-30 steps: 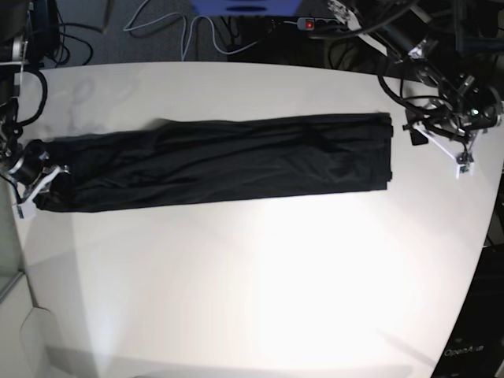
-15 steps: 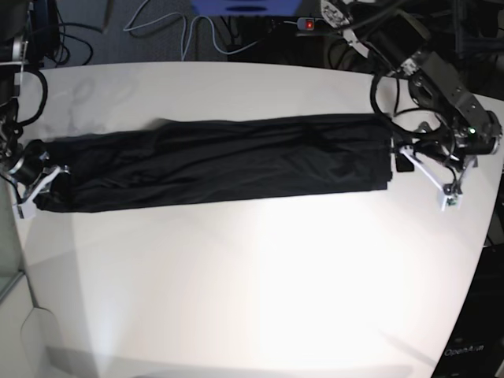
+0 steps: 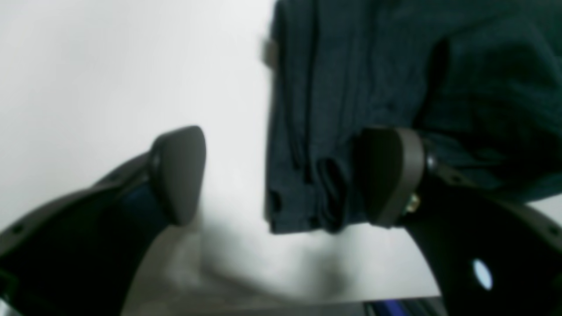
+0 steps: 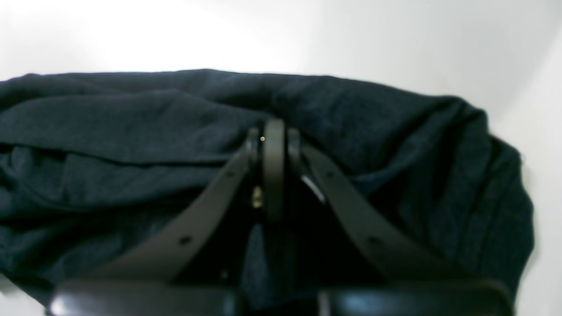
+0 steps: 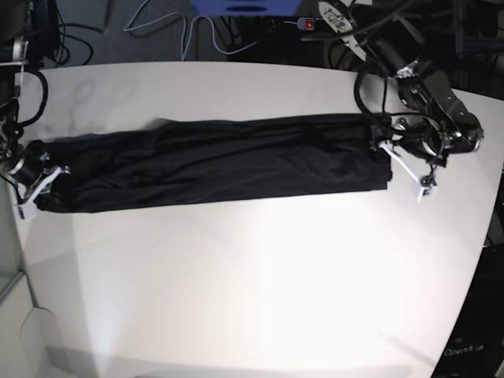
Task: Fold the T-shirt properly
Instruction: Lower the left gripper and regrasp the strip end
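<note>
The black T-shirt (image 5: 220, 161) lies folded into a long narrow band across the white table (image 5: 252, 276). My left gripper (image 5: 399, 168) is open at the band's right end. In the left wrist view the left gripper (image 3: 283, 175) straddles the T-shirt's (image 3: 395, 66) layered end edge, with one finger over the cloth and the other over bare table. At the band's left end, my right gripper (image 5: 38, 187) is shut on the fabric. Seen from the right wrist, the right gripper (image 4: 274, 140) has its fingers pressed together into the bunched T-shirt (image 4: 131, 127).
Cables and a power strip (image 5: 311, 24) lie on the floor beyond the table's far edge. The table's right edge (image 5: 484, 236) curves inward close behind my left arm. Bare tabletop spreads in front of the shirt.
My left gripper has moved left and slightly down, from beside the shirt's right end to straddling it, staying open. The right gripper and the shirt have not moved.
</note>
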`<state>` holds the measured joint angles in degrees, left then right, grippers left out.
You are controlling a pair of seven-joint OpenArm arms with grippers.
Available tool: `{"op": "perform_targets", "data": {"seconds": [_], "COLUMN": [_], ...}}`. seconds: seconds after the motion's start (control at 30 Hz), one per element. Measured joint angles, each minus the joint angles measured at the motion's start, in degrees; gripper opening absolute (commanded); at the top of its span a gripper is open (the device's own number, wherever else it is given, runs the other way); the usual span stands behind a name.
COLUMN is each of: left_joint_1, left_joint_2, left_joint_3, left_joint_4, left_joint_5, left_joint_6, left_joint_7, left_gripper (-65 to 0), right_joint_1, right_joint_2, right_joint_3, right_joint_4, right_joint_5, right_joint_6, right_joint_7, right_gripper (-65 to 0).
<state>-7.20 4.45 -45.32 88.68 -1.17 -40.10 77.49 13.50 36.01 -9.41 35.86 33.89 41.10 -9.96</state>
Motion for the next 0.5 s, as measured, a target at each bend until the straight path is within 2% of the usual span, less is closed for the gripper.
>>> {"op": "perform_targets", "data": {"seconds": [0.5], "left_joint_1": [-1.44], "left_joint_2": [-0.72], "left_joint_3": [0.11], "left_joint_4": [-6.47], "left_joint_5": [-2.40], "left_joint_6": [-0.24], "left_joint_7": [-4.63], "left_gripper": [-12.9], "right_joint_1": [0.15], "right_joint_2": [-0.13], "right_joint_3": [-0.11], "right_joint_4": [0.00], "right_joint_5": [-0.02], "right_joint_6": [-0.02], "right_joint_7": [0.00], "right_gripper": [-65.0]}}
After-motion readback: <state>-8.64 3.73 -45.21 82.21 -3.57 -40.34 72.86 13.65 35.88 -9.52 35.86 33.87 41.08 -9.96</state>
